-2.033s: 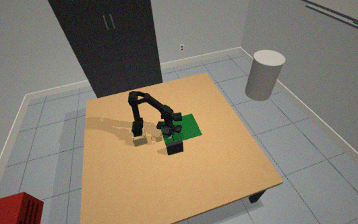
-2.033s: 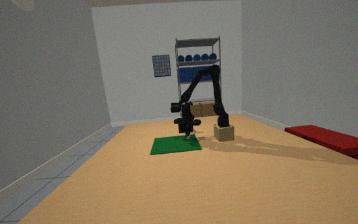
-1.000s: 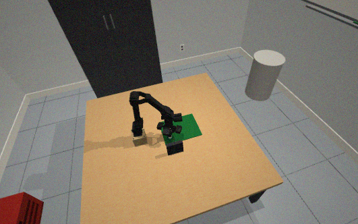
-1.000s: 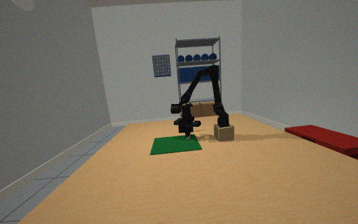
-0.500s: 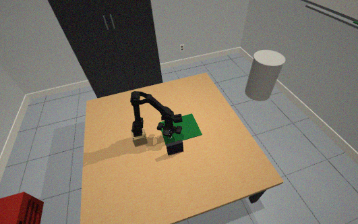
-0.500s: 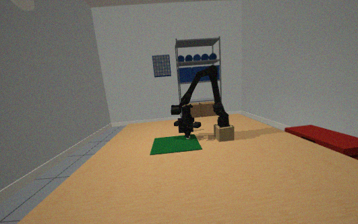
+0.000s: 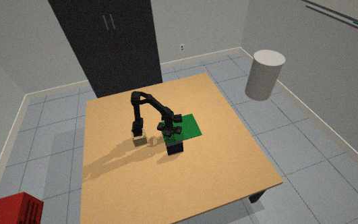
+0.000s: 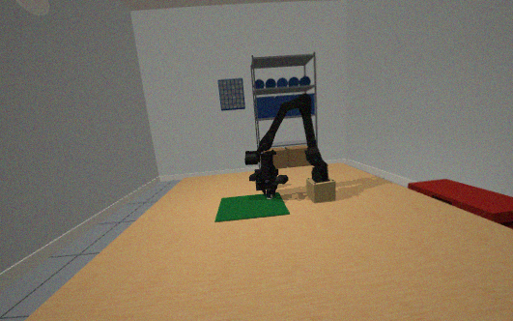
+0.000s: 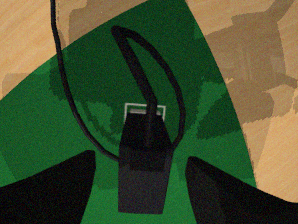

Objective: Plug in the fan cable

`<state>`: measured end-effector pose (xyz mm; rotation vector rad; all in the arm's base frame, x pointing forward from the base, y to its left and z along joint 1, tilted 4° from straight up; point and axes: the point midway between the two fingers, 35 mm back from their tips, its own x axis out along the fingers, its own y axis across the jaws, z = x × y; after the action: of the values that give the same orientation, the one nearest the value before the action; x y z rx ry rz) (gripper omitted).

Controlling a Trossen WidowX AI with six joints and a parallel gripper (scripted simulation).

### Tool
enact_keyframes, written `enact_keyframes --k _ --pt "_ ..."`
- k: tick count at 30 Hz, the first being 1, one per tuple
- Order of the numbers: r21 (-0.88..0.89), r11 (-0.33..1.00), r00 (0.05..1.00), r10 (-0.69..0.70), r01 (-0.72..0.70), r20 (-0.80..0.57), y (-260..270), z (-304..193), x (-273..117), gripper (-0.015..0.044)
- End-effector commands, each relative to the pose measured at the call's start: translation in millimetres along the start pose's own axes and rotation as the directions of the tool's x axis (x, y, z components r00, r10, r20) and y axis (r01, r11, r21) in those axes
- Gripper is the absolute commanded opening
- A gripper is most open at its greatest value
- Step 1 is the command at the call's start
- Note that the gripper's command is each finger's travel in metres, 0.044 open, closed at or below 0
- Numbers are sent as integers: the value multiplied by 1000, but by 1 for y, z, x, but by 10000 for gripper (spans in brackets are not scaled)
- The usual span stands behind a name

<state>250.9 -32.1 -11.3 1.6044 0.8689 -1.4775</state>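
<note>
Gripper (image 7: 169, 135) (image 8: 270, 197) (image 9: 141, 163) partly open, holding nothing, black plug (image 9: 144, 180) upright between fingers, black cable (image 9: 175, 90) looping over green board (image 7: 192, 128) (image 8: 251, 209) (image 9: 30, 125)

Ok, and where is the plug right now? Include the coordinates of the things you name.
In the wrist view, the black plug (image 9: 143, 182) sits between the open gripper's (image 9: 141, 159) two fingers, apart from both, over the green board (image 9: 30, 117) at the white-outlined header (image 9: 161, 106).

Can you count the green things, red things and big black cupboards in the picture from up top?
Flat green boards: 1
Red cabinets with dark slots, partly in view: 1
Tall black two-handled cupboards: 1
Total: 3
</note>
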Motion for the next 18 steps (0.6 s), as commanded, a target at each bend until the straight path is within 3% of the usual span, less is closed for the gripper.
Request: enact_keyframes --k 1,5,11,18 --pt "0 1000 1000 -1 1 0 0 0 -3 260" --pt "-1 1000 1000 -4 4 2 1 0 -52 260" --pt "-1 1000 1000 -5 5 2 1 -2 -55 260" --pt "0 1000 1000 -7 7 -5 -9 -86 -56 260"
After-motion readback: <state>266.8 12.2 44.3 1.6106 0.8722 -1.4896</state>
